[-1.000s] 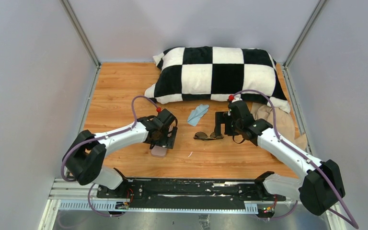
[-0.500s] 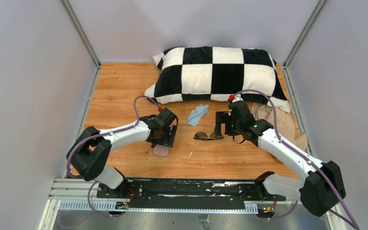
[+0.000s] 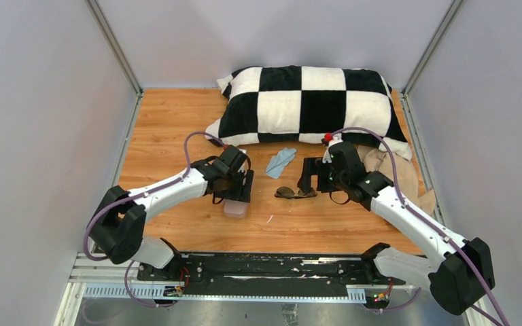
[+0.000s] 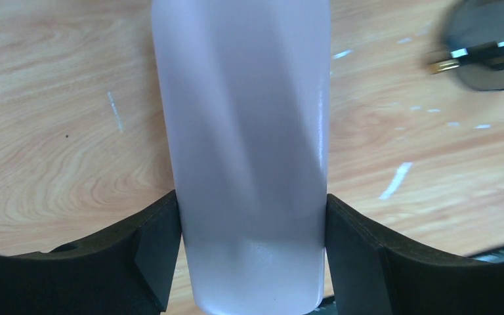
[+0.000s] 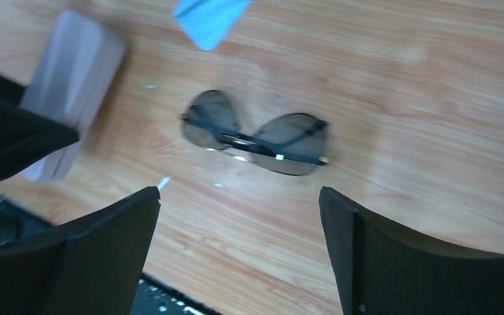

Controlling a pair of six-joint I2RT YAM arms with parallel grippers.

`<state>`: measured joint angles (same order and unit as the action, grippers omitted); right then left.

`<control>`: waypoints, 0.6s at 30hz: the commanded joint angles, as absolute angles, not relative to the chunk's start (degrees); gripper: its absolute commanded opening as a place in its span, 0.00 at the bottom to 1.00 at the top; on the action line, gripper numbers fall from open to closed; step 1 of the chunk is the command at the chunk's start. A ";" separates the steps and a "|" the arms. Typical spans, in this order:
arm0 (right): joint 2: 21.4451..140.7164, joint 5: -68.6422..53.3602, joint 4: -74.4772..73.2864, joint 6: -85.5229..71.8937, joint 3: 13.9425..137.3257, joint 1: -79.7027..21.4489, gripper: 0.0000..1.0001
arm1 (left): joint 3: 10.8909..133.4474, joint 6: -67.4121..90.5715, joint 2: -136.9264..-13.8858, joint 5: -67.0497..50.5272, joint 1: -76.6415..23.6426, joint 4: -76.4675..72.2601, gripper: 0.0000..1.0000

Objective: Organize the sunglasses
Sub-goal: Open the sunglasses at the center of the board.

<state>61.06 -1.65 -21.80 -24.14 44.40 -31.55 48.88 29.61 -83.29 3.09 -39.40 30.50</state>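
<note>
The sunglasses (image 3: 296,193) lie folded on the wooden table, dark lenses and thin frame, also in the right wrist view (image 5: 256,134) and at the top right of the left wrist view (image 4: 489,46). My right gripper (image 3: 309,178) hovers just right of and above them, open, with nothing between its fingers (image 5: 239,197). The pinkish-grey oblong case (image 3: 236,208) lies left of the sunglasses. My left gripper (image 3: 236,195) is shut on the case (image 4: 249,131), both fingers pressed against its long sides (image 4: 252,210).
A light blue cloth (image 3: 281,161) lies behind the sunglasses. A black-and-white checked pillow (image 3: 309,105) fills the back of the table, with a beige fabric (image 3: 394,170) at its right end. Walls enclose the left, right and back.
My left gripper has narrowed onto the case and shifted right with it, towards the sunglasses. The right gripper has stayed open and about where it was.
</note>
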 commanded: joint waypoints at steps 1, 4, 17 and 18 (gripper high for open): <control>60.88 -20.25 -17.15 -23.85 48.06 -32.58 0.98 | 55.13 32.66 -77.45 -3.51 -38.39 31.21 0.27; 61.43 -26.24 -13.80 -26.51 50.91 -32.47 0.98 | 54.93 35.31 -73.50 -9.46 -37.39 28.45 0.26; 73.74 -44.27 44.32 -61.38 44.13 -32.15 0.99 | 48.64 49.32 -63.54 -31.64 -22.84 12.57 0.00; 75.86 -44.63 47.85 -63.77 44.39 -32.12 1.00 | 48.13 50.25 -63.09 -32.96 -22.59 11.02 0.00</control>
<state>69.32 -38.57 25.19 -48.73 45.12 -31.64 48.66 46.19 -64.75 -24.21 -23.46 17.32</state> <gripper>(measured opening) 0.992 0.730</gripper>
